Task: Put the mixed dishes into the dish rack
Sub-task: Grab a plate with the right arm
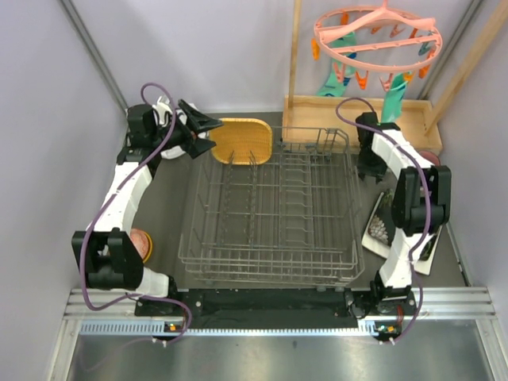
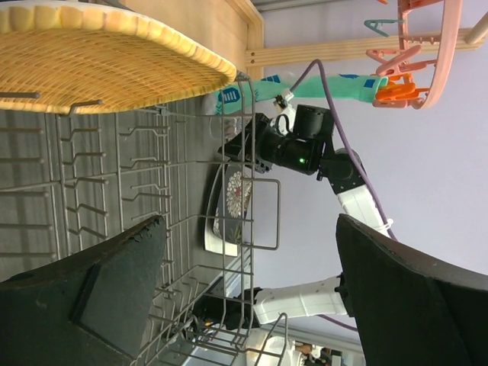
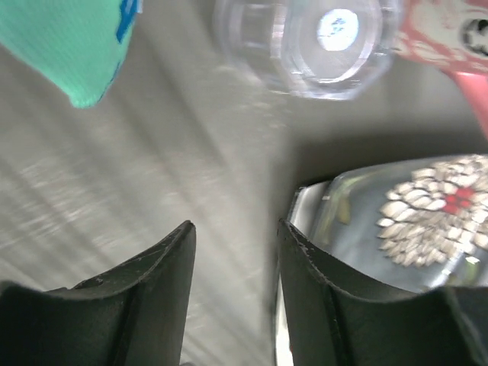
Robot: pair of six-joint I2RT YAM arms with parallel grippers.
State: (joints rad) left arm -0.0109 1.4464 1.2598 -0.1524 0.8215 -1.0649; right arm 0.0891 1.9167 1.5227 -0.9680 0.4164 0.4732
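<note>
**Top view.** The dish rack (image 1: 274, 210) stands in the middle of the dark counter (image 1: 163, 202), between the two arms. The yellow wooden plate (image 1: 240, 140) sits at the rack's far left corner, its near edge overlapping the rim. The left claw (image 1: 202, 131) hangs just beside that plate, spread wide and empty. The right claw (image 1: 367, 170) points down past the rack's far right corner; its opening cannot be read here. The black floral plate (image 1: 379, 216) lies on the counter right of the rack.

**Left wrist view.** The two fingers (image 2: 99, 297) stand far apart with nothing between them. The yellow wooden plate lies over the prongs at the rack's end.

**Right wrist view.** The right claw's fingers (image 3: 152, 297) are partly apart, leaving a narrow, empty gap above bare counter. The small clear glass (image 3: 313, 38) stands ahead, near the black floral plate's corner but apart from it. A teal sock (image 3: 69, 46) hangs in at upper left.
</note>
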